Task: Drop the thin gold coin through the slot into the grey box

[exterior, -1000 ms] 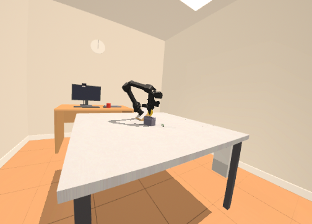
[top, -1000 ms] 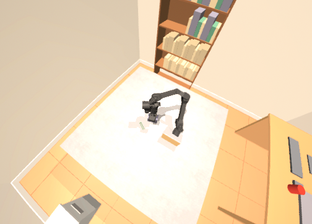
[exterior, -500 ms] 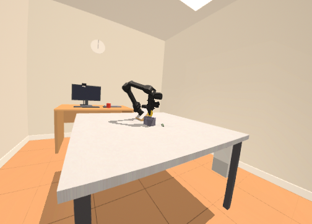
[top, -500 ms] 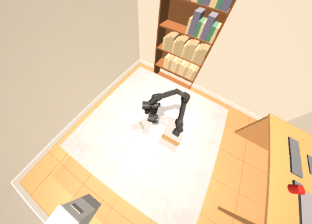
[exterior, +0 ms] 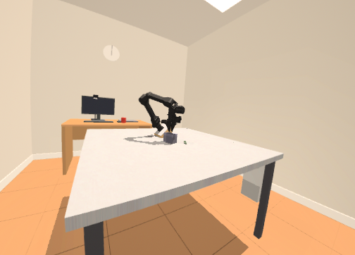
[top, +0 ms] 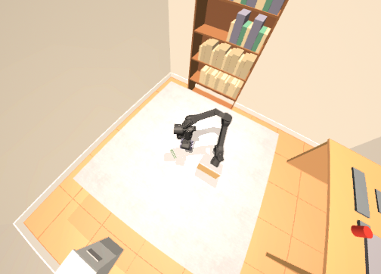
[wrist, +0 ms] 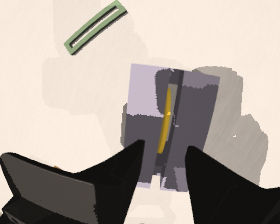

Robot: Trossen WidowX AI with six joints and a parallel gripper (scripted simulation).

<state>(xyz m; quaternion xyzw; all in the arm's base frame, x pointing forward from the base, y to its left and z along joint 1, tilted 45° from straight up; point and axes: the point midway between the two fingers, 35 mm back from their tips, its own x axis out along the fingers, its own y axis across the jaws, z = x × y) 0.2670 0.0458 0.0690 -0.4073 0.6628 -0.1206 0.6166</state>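
Note:
The grey box (wrist: 201, 105) (exterior: 170, 139) stands under my gripper (wrist: 165, 149), its slot running lengthwise along the lid in the wrist view. The gold coin (wrist: 165, 122) is on edge along the slot line, seen as a thin strip between and just ahead of the fingertips. A small gold patch shows at the box's top in the exterior view; how deep the coin sits is unclear. My gripper is open, one finger on each side of the coin's near end, touching neither side. The green holder (wrist: 120, 6) (top: 173, 154) (exterior: 184, 142) is empty, up and left of the box in the wrist view.
A wooden block with a pale top (top: 208, 171) stands on the white table (top: 151, 200) (exterior: 141, 168) under part of the arm. The arm's links arch up behind the box. A desk with a red cup (top: 361, 231) (exterior: 123, 120) and a bookshelf stand away from the table.

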